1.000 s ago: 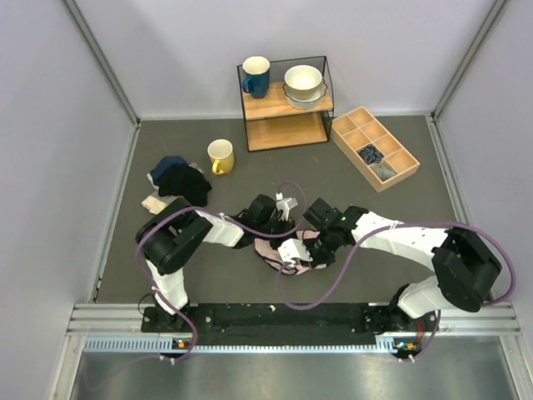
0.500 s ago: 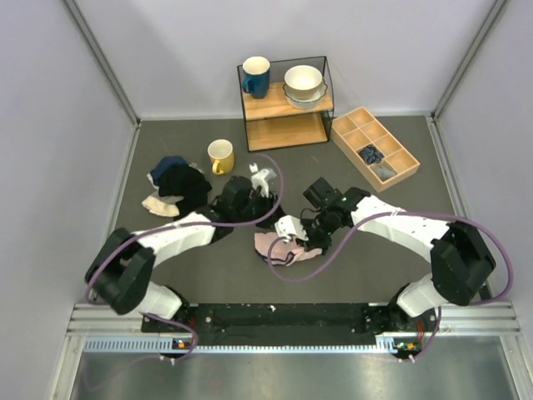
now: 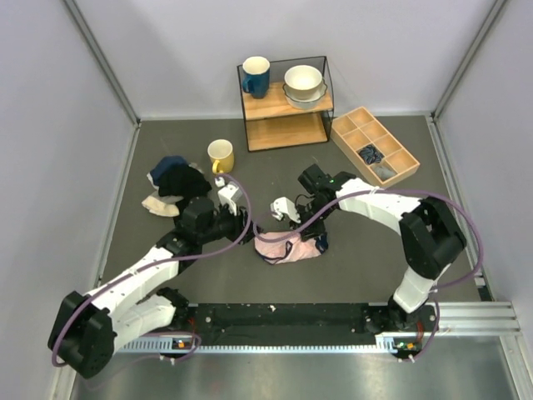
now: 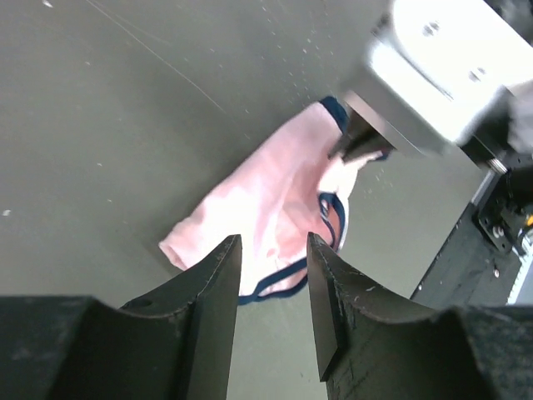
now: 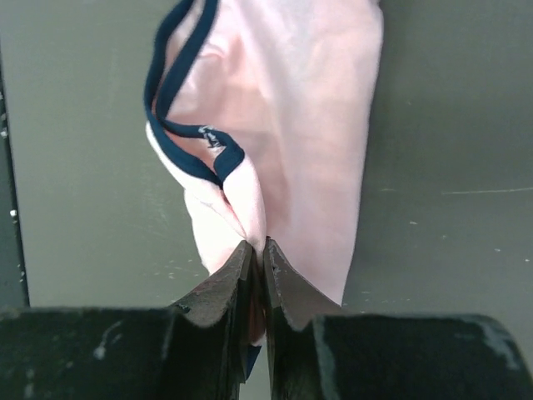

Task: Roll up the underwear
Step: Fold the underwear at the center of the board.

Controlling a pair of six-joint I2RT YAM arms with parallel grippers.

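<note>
The pink underwear [image 3: 287, 248] lies crumpled on the worktop [image 3: 366, 275], its long axis running left to right, with the right claw [image 5: 256, 247] clamped on a fold of it and the left claw [image 4: 273, 243], parted and empty, just off its left end.

No legible text, label, brand, number or sign anywhere. Only a tiny pale mark on the navy edging of the underwear [image 5: 283, 142], seen from the right wrist, too small and blurred to read.
</note>
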